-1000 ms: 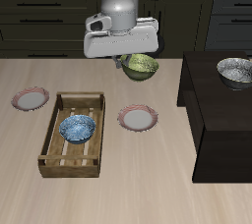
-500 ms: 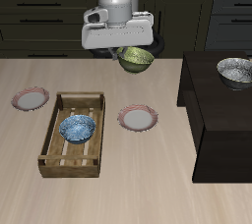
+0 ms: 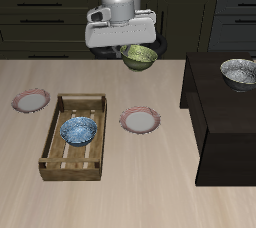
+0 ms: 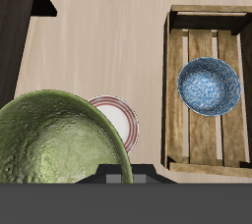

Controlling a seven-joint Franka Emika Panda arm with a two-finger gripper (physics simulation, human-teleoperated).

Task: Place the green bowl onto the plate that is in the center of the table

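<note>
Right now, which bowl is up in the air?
The green bowl, held above the table. The blue bowl sits in the wooden crate, the grey-white bowl on the black table.

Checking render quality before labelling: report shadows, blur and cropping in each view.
Exterior view: sharp, flat even light, no glare; the green bowl hangs under the tool, and no distinct shadow of it shows on the table. Wrist view: sharp too; the bowl is cropped by the frame edge and overlaps the plate.

You have a wooden crate (image 3: 73, 137) at the frame's lower left, holding a blue patterned bowl (image 3: 78, 130). A second red-rimmed plate (image 3: 31, 100) lies at the left edge. On the raised black table (image 3: 220, 112), right side, sits a grey-white bowl (image 3: 238, 72).
</note>
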